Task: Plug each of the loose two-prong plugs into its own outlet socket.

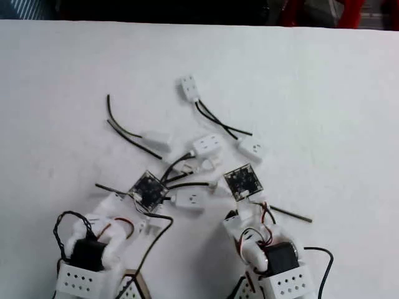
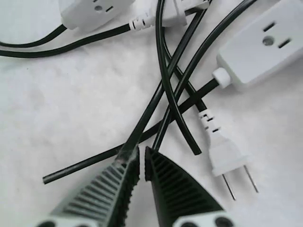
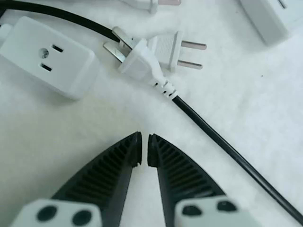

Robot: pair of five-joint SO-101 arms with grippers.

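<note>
On the white worktop, toward the arms' edge, white plastic two-prong plugs and white block sockets lie tangled on black cords; they look light, rigid and smooth, and likely to be tugged by springy cords; best pinched across the plug body behind the prongs; left gripper and right gripper are both clenched and empty.

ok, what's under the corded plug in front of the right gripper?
A second white plug, its two prongs poking out. Its rear end is partly hidden by the corded plug, but its black cord shows, running off to the upper left.
</note>
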